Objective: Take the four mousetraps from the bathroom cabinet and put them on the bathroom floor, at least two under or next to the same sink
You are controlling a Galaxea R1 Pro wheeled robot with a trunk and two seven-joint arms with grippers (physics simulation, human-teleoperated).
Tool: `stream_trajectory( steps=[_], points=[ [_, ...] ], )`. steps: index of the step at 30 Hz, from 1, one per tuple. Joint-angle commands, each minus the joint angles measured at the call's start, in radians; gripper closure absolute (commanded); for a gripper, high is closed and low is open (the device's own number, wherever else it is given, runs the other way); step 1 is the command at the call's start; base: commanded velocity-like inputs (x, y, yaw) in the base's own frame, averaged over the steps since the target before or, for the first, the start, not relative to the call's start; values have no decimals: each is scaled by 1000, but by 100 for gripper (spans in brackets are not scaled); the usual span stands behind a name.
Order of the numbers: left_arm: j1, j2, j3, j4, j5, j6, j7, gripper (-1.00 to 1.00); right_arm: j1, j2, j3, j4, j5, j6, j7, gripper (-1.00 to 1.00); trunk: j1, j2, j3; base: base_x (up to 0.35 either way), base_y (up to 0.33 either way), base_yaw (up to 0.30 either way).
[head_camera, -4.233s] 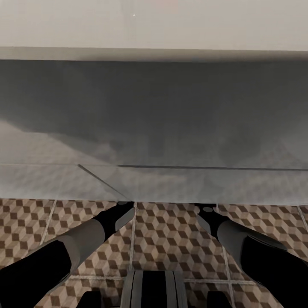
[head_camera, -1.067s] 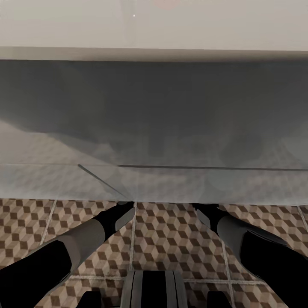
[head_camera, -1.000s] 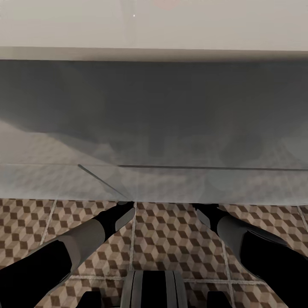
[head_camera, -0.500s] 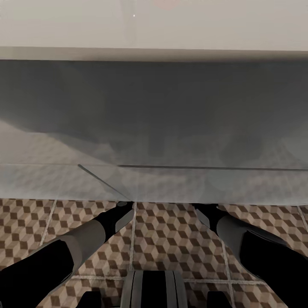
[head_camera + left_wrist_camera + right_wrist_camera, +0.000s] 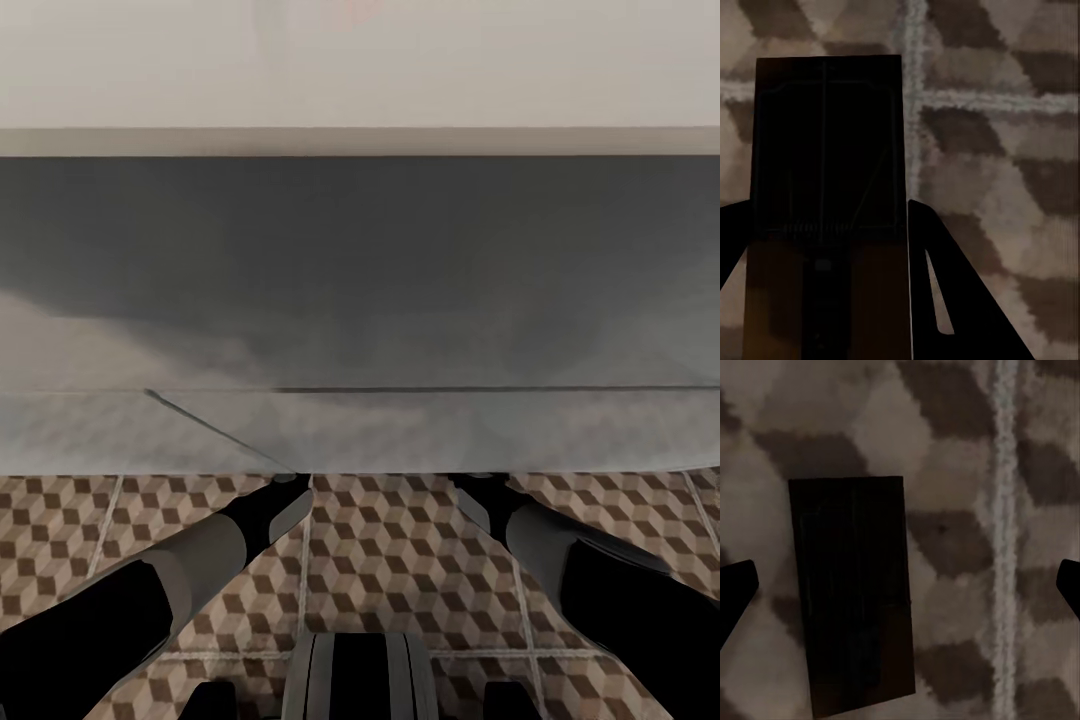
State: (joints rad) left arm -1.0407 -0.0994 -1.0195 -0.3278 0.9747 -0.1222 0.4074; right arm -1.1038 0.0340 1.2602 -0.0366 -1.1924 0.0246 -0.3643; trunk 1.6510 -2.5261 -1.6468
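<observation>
A mousetrap (image 5: 829,202), a dark flat slab, sits between the two dark fingers (image 5: 960,300) of the left claw (image 5: 825,300) in the left wrist view, with the fingers pressed against its long sides, so that claw is clamped on it above the cube-patterned floor (image 5: 990,150). A second mousetrap (image 5: 851,592) lies flat on the floor tiles (image 5: 945,450) in the right wrist view, between the fingertips (image 5: 735,585) of the right claw (image 5: 900,585), which stand wide apart and clear of it on both sides. A pale grout line (image 5: 1005,510) runs just beside this trap. In the head view both arms reach forward and down under the grey front of the sink (image 5: 360,280), so both traps are at its foot.
</observation>
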Motion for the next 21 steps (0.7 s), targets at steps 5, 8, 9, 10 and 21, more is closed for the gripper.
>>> stream_trajectory(
  steps=[5, 8, 9, 10, 21],
  points=[
    [-1, 1, -8, 0, 8, -5, 5, 100, 0, 0, 8, -2, -7, 2, -5, -100, 0, 0, 0, 0, 0, -12],
    [-1, 1, -8, 0, 8, -5, 5, 100, 0, 0, 8, -2, -7, 2, -5, -100, 0, 0, 0, 0, 0, -3],
    [-1, 1, -8, 0, 8, -5, 5, 100, 0, 0, 8, -2, -7, 2, -5, -100, 0, 0, 0, 0, 0, -1],
    [-1, 1, -8, 0, 8, -5, 5, 100, 0, 0, 8, -2, -7, 1, -5, -100, 0, 0, 0, 0, 0, 0],
    [-1, 5, -7, 2, 10, -2, 5, 100, 0, 0, 8, -2, -7, 1, -5, -100, 0, 0, 0, 0, 0, 0]
  ],
)
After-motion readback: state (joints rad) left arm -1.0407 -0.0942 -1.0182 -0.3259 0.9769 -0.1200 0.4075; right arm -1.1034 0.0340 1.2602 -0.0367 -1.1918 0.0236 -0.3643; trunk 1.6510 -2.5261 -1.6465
